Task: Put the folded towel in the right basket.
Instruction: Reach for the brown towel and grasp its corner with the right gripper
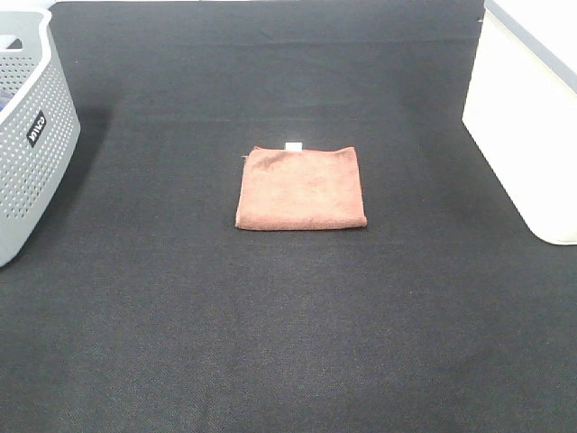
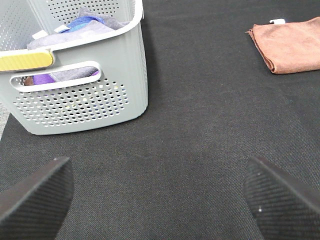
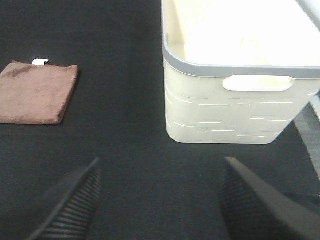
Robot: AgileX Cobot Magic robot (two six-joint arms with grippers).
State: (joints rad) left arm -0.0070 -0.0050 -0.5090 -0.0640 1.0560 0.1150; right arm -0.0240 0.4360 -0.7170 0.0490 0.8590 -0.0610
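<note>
We're at the very start: left gripper (image 2: 157, 194) and right gripper (image 3: 162, 196) hang with jaws spread and empty, the folded towel (image 1: 301, 188) lies flat mid-table (image 1: 288, 352), well apart from the right basket (image 1: 523, 117), so next we likely reach across and pinch it.

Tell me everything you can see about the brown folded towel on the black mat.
The reddish-brown cloth towel is folded into a flat, nearly square pad with layered edges. A small white tag sticks out from its far edge. It lies on the black mat, between the grey perforated basket and the cream basket, touching neither. Nothing else touches it.
</note>
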